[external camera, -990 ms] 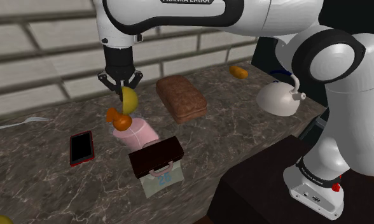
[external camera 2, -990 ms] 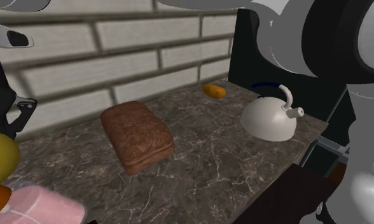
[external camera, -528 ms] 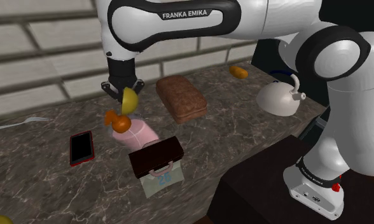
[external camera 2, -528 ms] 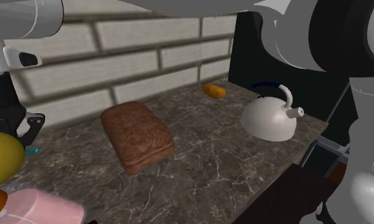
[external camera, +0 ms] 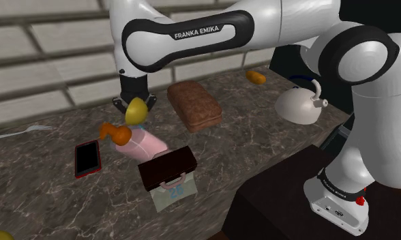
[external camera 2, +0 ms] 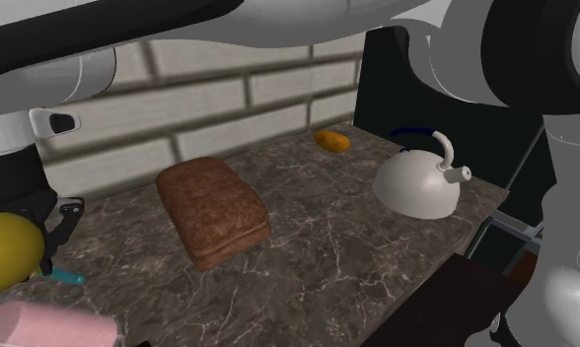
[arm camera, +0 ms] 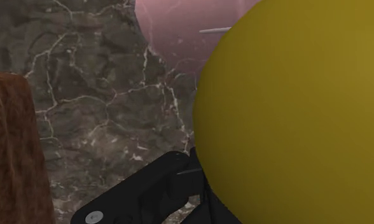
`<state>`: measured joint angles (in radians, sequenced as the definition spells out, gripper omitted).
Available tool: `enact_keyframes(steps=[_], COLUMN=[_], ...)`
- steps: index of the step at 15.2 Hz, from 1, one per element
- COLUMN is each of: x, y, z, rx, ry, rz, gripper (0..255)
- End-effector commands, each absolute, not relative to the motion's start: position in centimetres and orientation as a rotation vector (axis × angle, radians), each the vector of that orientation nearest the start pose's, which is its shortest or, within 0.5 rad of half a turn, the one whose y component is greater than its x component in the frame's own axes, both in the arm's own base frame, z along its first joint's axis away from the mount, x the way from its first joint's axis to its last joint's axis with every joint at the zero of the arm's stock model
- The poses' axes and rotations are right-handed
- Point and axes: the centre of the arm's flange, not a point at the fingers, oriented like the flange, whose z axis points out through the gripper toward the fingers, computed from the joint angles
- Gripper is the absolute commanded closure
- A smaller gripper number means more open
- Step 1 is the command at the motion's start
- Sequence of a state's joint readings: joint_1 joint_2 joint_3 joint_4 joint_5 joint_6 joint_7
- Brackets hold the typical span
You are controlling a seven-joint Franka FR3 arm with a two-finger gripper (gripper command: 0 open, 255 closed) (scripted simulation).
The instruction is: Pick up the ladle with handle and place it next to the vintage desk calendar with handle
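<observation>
The pincer (external camera: 131,102) grips the ladle (external camera: 137,111) by its yellow bowl. The orange handle slants down over a pink block (external camera: 151,144) near the desk calendar (external camera: 168,170) on the marble worktop (external camera: 260,133).

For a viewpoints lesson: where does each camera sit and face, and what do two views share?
Shoulder view: behind the stand, looking down over the counter; arm shows.
Second exterior view: low beside the counter, facing the brick wall; arm overhead.
Wrist view: on the gripper, facing down; one finger beside the ladle.
Shared by the first two: loaf, kettle.
</observation>
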<state>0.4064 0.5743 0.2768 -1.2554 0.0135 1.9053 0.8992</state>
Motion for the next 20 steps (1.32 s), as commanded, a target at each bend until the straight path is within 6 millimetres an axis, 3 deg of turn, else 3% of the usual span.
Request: enact_keyframes(steps=[1, 16, 20], x=[59.3, 59.3, 59.3], y=[42.2, 42.2, 42.2], z=[42.6, 34.7, 34.4], rx=[-2.946, -2.946, -2.946], ry=[0.398, 0.398, 0.398], rz=[0.088, 0.088, 0.088], gripper=[255, 255, 255])
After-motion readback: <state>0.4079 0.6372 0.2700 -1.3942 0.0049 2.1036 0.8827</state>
